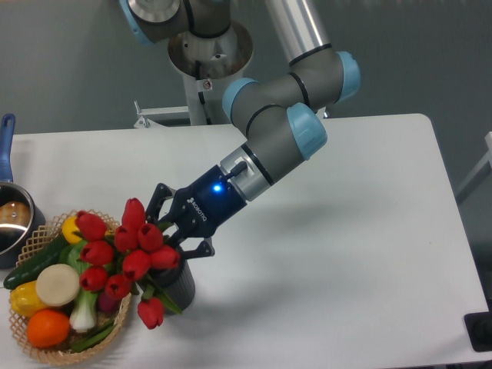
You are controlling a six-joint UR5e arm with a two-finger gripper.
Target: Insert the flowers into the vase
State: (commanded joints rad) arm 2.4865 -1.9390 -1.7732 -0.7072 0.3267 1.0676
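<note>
A bunch of red tulips (127, 247) with green leaves is over the small dark grey vase (180, 287) at the front left of the white table. The blooms lean left over the wicker basket, and one bloom (151, 313) hangs low beside the vase. My gripper (171, 231) reaches in from the upper right, well above the vase mouth, among the blooms. The flowers hide the tips of its fingers (159, 201), so I cannot tell if they still hold the stems.
A wicker basket (31, 354) of toy vegetables and fruit sits at the front left, touching the flowers. A blue-handled metal pot (14, 219) stands at the left edge. The arm's base (207, 54) is at the back.
</note>
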